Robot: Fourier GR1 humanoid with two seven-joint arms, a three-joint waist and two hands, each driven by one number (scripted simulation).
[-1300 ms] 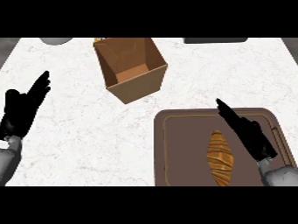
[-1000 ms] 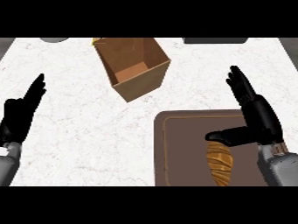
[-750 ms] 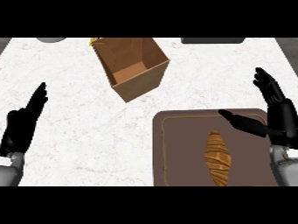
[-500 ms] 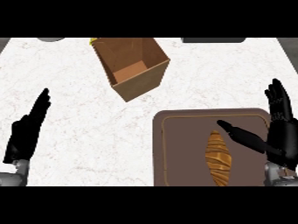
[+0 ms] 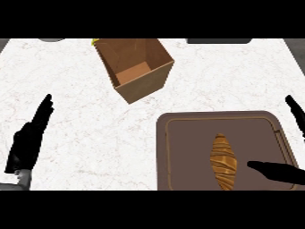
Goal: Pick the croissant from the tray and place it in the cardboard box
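croissant: i see it lying lengthwise on the tray, a little right of the tray's middle, its near tip reaching toward the near rim. nothing touches it.

tray: brown, with rounded corners, sitting on the near right part of the surface; its near edge runs out of my view.

cardboard box: open, standing on the far middle of the surface, turned at an angle so one corner points near. i can see its inner walls and floor. it is well apart from the tray, far and to the left of it.

right hand: at the right edge of my view, open, fingers straight and pointing far along the tray's right rim. its thumb sticks out leftward over the tray's near right part, its tip near the croissant's right side but apart from it. it holds nothing.

left hand: at the near left, open, fingers straight and pointing far, resting over the bare surface well away from box and tray. it holds nothing.

surface: white marble with faint veins, carrying the box and the tray.

far edge: a grey rounded thing at the left and a dark flat thing at the right, both cut off; i cannot tell what they are. a small yellow bit shows just behind the box's far left corner.
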